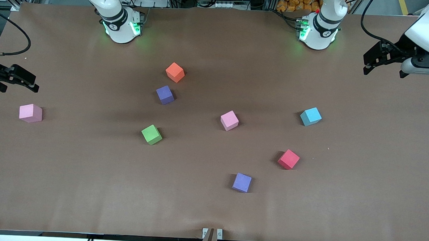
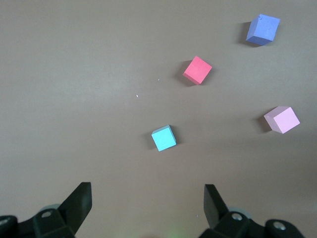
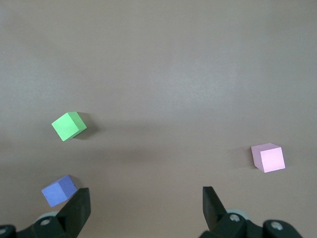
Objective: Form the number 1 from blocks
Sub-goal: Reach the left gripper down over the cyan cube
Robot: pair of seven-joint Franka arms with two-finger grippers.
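- While both arms wait up high at the table ends, nothing is gripped: the left gripper (image 2: 147, 198) hangs released over the left arm's end, the right gripper (image 3: 146, 201) hangs released over the right arm's end, jaws wide on both.
- Blocks are all scattered, none touching, no "1" started. Orange block (image 1: 175, 72) sits farthest from the front camera, dark purple block (image 1: 165, 94) just nearer, green block (image 1: 151, 134) nearer again. Central pink block (image 1: 229, 120) lies mid-table, light blue block (image 1: 311, 116) toward the left arm's end.
- Decoy risk: you've got a second pink cube (image 1: 30, 113) right under the right gripper's end. Grab that and you may end up with the wrong pink one.
- Same for the lavender cube (image 1: 242, 182) versus dark purple; hues are close in the wrist views.
- The red cube (image 1: 289, 159) lies near any column built mid-table; a sweep could knock it in.
- Most blocks sit rotated. Close without aligning and you'll pinch corners; foam twists or pops out.
- Both arms converging on centre risks a clash.
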